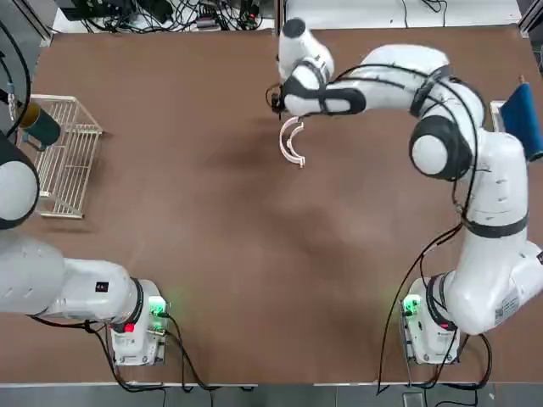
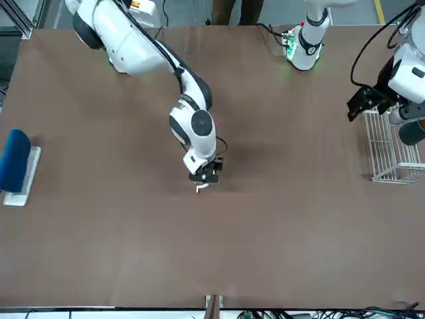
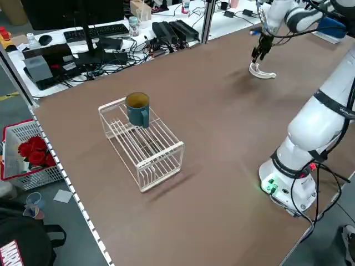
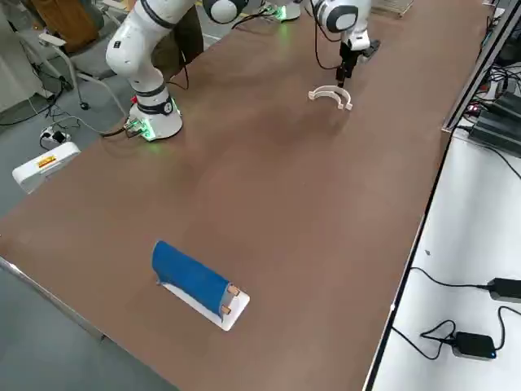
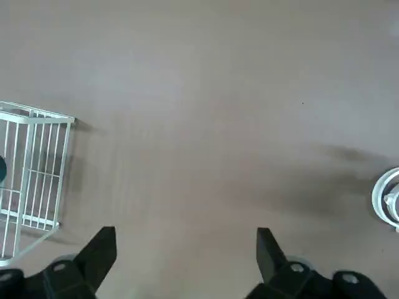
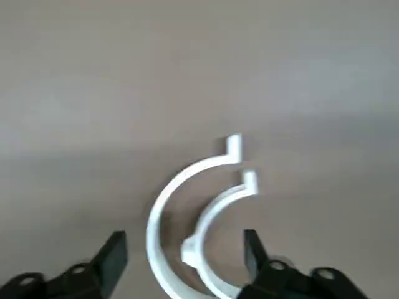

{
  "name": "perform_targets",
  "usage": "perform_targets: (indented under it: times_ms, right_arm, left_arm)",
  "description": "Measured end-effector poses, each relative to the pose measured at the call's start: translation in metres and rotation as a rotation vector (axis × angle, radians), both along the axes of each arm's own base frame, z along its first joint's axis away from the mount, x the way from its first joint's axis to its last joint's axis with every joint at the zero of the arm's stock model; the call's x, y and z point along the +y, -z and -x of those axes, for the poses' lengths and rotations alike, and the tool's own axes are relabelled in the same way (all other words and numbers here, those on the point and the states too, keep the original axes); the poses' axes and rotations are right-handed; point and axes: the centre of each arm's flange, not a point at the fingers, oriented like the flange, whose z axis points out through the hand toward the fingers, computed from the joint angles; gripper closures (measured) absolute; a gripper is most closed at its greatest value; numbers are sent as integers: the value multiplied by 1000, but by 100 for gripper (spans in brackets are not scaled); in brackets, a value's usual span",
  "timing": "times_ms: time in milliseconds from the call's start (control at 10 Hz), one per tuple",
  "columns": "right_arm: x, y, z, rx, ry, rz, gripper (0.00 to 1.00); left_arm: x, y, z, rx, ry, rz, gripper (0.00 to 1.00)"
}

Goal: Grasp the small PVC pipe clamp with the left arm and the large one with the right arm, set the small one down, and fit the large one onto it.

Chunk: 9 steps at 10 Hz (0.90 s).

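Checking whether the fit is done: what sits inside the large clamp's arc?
The small PVC pipe clamp lies nested inside the large one. Both arcs' lower ends run out of the right wrist view, so contact there is unseen.

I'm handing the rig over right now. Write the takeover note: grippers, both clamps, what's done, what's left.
Right gripper: open, empty, hovering just above the clamps at the table's far centre.
Left gripper: open, empty, pulled back by the wire rack on the left.
Small clamp lies flat on the table, nested inside the large clamp; neither is held.
Done: both set down, large one fitted around the small.
Left: probably only to lift the right arm clear and park it.
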Motion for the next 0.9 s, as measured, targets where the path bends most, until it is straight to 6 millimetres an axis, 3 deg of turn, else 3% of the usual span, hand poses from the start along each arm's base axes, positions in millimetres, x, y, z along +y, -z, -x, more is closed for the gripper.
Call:
perform_targets:
  times_ms: [100,300,500,700,900]
  right_arm:
    - [-30,-44,-16,-27,47,-5,0]
    - [-108,-129,-32,-51,200,-76,0]
    - [-184,-197,-31,-80,307,-108,0]
    - [-265,-234,-29,-65,293,-92,0]
    - [-368,-263,-30,-40,191,-53,0]
  left_arm:
    - [1,-8,2,-10,-2,1,1]
    - [-1,-13,6,-8,43,33,1]
    - [-5,-5,-3,-8,128,69,0]
    - [-3,-1,-6,-6,184,69,0]
    - [-3,0,-7,-4,193,68,0]
